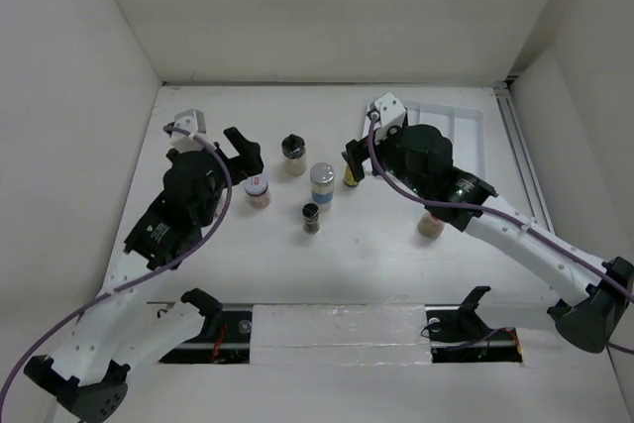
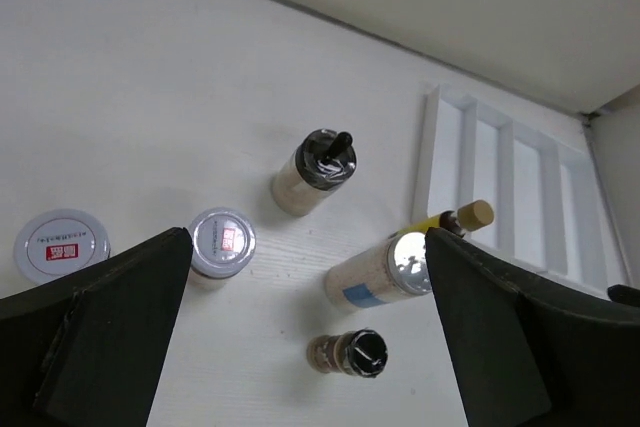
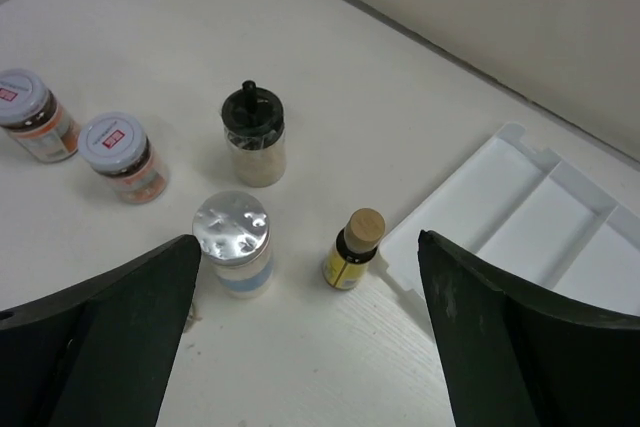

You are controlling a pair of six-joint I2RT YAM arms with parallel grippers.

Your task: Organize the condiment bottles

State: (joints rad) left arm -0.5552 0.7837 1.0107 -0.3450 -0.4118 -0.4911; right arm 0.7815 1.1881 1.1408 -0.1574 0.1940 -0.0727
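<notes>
Several condiment bottles stand mid-table. A black-capped jar (image 1: 293,154) (image 2: 318,169) (image 3: 253,135) is at the back. In front of it are the blue-labelled, silver-lidded jar (image 1: 322,185) (image 2: 385,269) (image 3: 235,242) and a small dark bottle (image 1: 311,218) (image 2: 350,353). The slim yellow-labelled bottle (image 1: 352,175) (image 3: 355,247) stands beside the tray's corner. Two red-labelled white-lidded jars (image 2: 222,242) (image 2: 62,245) (image 3: 122,155) stand to the left. A beige jar (image 1: 430,225) is partly hidden under the right arm. My left gripper (image 1: 238,160) (image 2: 308,237) and right gripper (image 1: 357,160) (image 3: 308,239) hover open and hold nothing.
The white divided tray (image 1: 461,126) (image 2: 510,187) (image 3: 530,217) lies at the back right, just behind the right gripper. White walls close in the table on the left, back and right. A slot with rails runs along the near edge between the arm bases.
</notes>
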